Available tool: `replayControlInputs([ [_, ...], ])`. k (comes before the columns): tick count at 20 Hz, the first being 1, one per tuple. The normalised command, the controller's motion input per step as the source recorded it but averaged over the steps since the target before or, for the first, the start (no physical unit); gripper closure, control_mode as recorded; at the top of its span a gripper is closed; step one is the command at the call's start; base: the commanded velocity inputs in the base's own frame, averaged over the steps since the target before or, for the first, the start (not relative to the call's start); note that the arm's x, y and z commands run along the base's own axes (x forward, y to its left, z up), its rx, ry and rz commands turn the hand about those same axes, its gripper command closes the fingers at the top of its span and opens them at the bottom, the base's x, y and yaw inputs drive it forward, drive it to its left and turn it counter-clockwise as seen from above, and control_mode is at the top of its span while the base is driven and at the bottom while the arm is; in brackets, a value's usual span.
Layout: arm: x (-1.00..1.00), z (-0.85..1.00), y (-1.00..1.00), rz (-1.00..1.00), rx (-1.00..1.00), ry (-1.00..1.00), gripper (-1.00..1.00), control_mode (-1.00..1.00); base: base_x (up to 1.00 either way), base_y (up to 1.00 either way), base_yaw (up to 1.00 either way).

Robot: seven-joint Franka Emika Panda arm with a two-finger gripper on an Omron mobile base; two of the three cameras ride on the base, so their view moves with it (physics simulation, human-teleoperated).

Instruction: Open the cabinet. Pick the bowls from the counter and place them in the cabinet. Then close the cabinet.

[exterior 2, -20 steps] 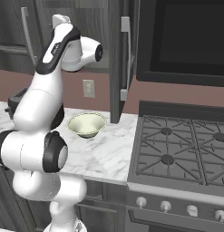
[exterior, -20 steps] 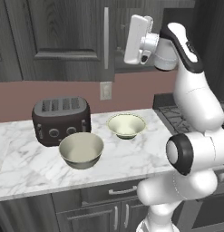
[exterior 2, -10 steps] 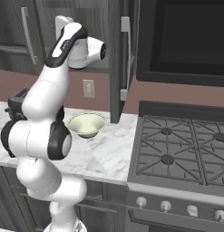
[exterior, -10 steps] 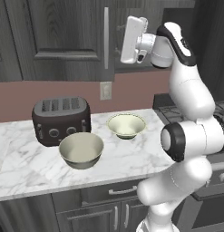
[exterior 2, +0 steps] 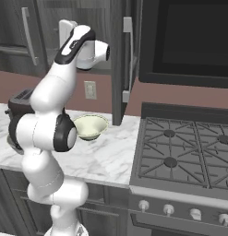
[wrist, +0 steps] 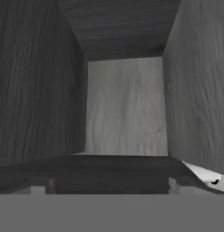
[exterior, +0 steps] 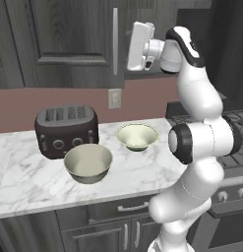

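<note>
The gripper (exterior: 135,47) is raised high at the cabinet (exterior: 64,44), level with its lower half, and its jaws are spread wide with nothing between them. In the left base view the hand sits just right of the long silver handle (exterior: 115,42) of the left door, which is shut, and the white hand covers the opening beside it. The right base view gives the other side: the right door (exterior 2: 127,60) is swung out towards the camera, edge-on, with its own handle (exterior 2: 128,60) on the front face, and the hand is to the left of that open door, partly behind the arm. The hand view looks straight into the cabinet: a pale back wall (wrist: 126,106) ahead, dark wood-grain sides to either side, a dark ceiling above and a dark lower lip just in front of the fingertips (wrist: 177,185). Both bowls are well below the hand on the counter (exterior: 24,182). The larger bowl (exterior: 88,163) is nearer the front edge, just in front of a dark toaster (exterior: 67,129); the smaller bowl (exterior: 137,136) is further back and closer under the hand. In the right base view the smaller bowl is visible beside the arm, while the larger one is mostly hidden behind it, and the stove (exterior 2: 184,152) lies to the right of the counter.
</note>
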Motion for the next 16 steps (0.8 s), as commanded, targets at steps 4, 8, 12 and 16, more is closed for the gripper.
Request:
replayControlInputs([
  [4, 0.24, -0.15, 0.2, 0.07, 0.0, 0.0, -1.0, -1.0, 0.0, 0.0, 0.0],
  [8, 0.24, -0.1, 0.26, 0.07, 0.0, 0.0, -1.0, -1.0, 0.0, 0.0, 0.0],
  [12, 0.24, -0.05, 0.23, 0.06, 0.0, 0.0, -1.0, -1.0, 0.0, 0.0, 0.0],
  [16, 0.03, 0.0, 0.13, 0.07, 0.02, 0.0, -1.0, -1.0, 0.0, 0.0, 0.0],
])
